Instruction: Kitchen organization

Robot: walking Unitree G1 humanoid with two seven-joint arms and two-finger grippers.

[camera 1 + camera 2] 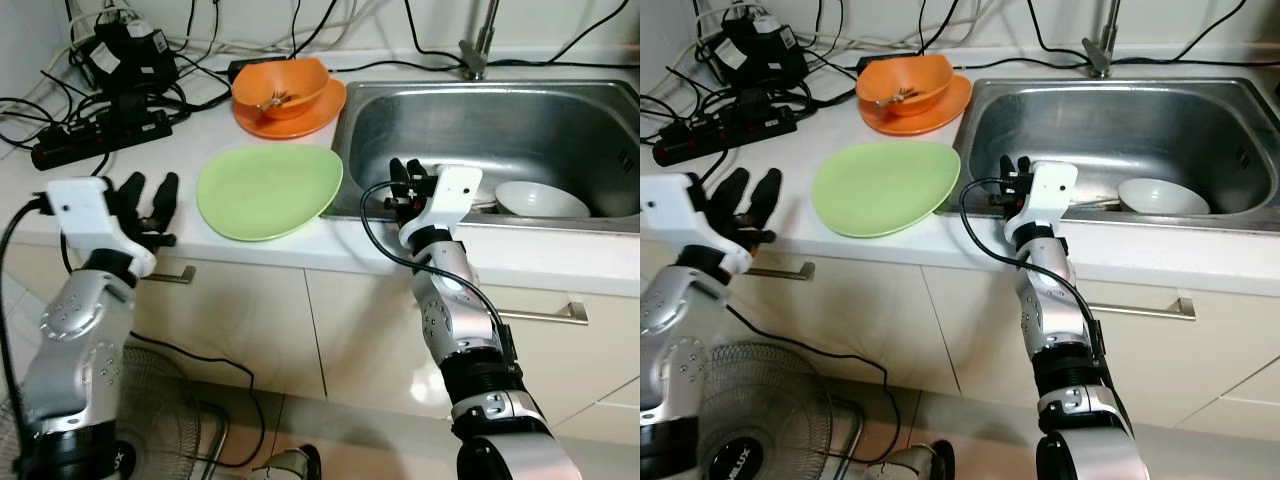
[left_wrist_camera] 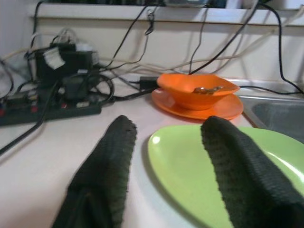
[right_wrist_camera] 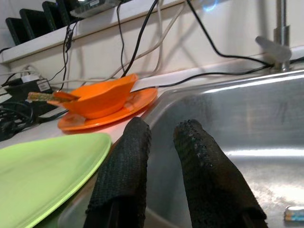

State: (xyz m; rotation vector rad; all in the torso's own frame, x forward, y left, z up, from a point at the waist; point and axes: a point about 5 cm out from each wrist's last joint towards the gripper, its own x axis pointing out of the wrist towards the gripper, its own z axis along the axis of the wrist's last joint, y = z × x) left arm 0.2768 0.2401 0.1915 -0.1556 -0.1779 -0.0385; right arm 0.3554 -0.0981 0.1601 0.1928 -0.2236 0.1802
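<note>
White countertop (image 1: 200, 130) with a stainless sink (image 1: 560, 120) set into it on the robot's right. A light green plate (image 1: 268, 189) lies flat on the counter just beside the sink's near-left corner, its edge overhanging the sink rim slightly. Behind it, an orange bowl (image 1: 282, 85) sits on an orange plate (image 1: 300, 115); something thin rests inside the bowl, possibly a utensil, too small to identify. A white bowl (image 1: 540, 199) sits in the sink basin by the near wall. A black power strip (image 1: 100, 135) and tangled cables occupy the back left of the counter. Left gripper (image 1: 150, 200) hovers at the counter's front edge, left of the green plate, fingers spread apart and grasping nothing. Right gripper (image 1: 408, 178) is over the sink's near-left corner, just right of the green plate, fingers slightly parted with a narrow gap, nothing between them.
</note>
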